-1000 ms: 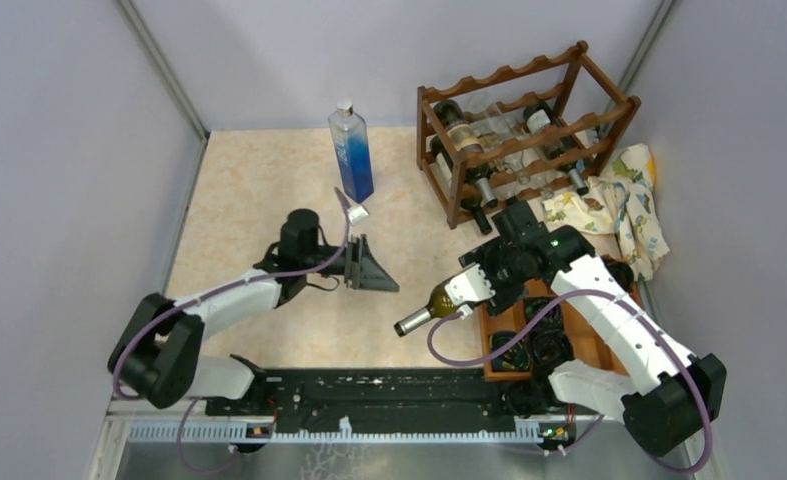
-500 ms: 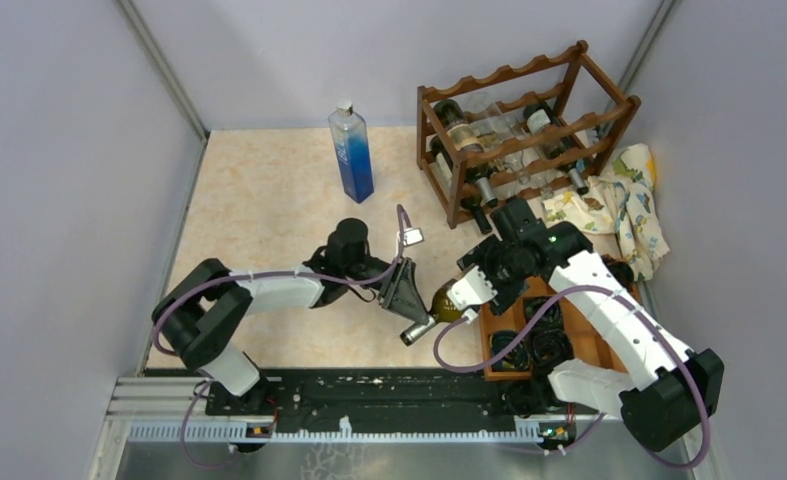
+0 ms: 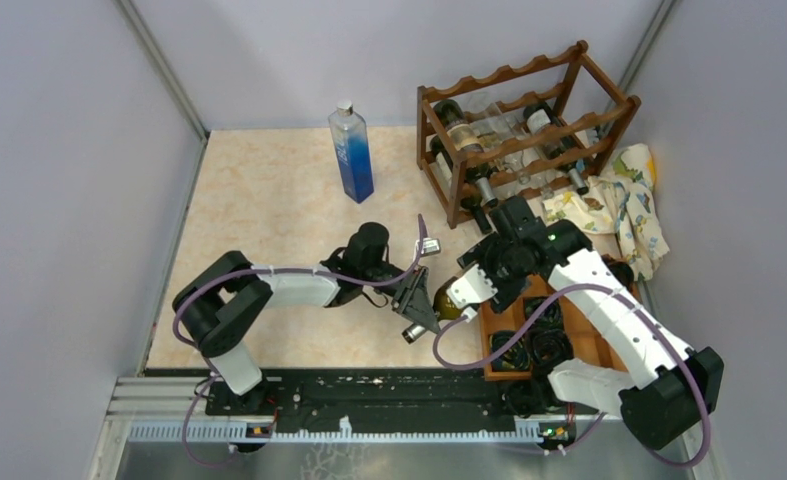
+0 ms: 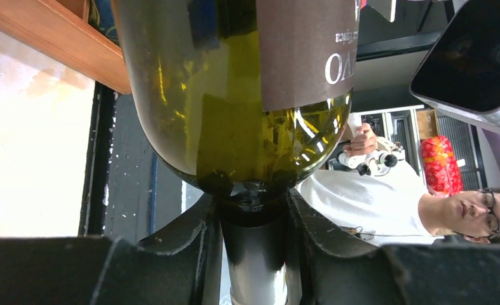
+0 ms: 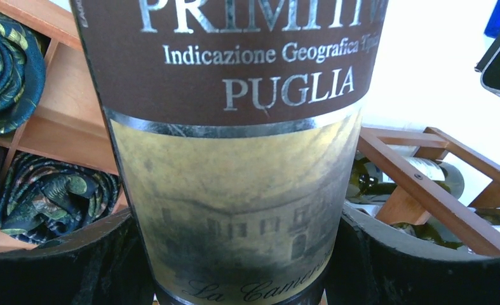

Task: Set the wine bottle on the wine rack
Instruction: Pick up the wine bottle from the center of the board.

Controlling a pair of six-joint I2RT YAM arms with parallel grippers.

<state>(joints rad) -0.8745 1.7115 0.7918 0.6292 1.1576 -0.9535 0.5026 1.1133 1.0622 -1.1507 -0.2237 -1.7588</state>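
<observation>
Bottle (image 3: 450, 299) hangs near the right side, just left of the tray (image 3: 489, 346) and well short of the far rack (image 3: 525, 128), body clamped by the right gripper (image 3: 472, 287), neck pinched by the left gripper (image 3: 418, 320), with only a sliver of glass showing between them from above.

The left of the beige speckled tabletop (image 3: 249, 200) is a wide lane. A tall blue-tinted clear bottle (image 3: 352, 155) stands at the back, a gap between it and the dark reddish-brown wooden wine rack (image 3: 529, 140). The left arm (image 3: 289, 285) and right arm (image 3: 609, 300), meeting at the green glass wine bottle (image 3: 449, 300), bar the middle.
</observation>
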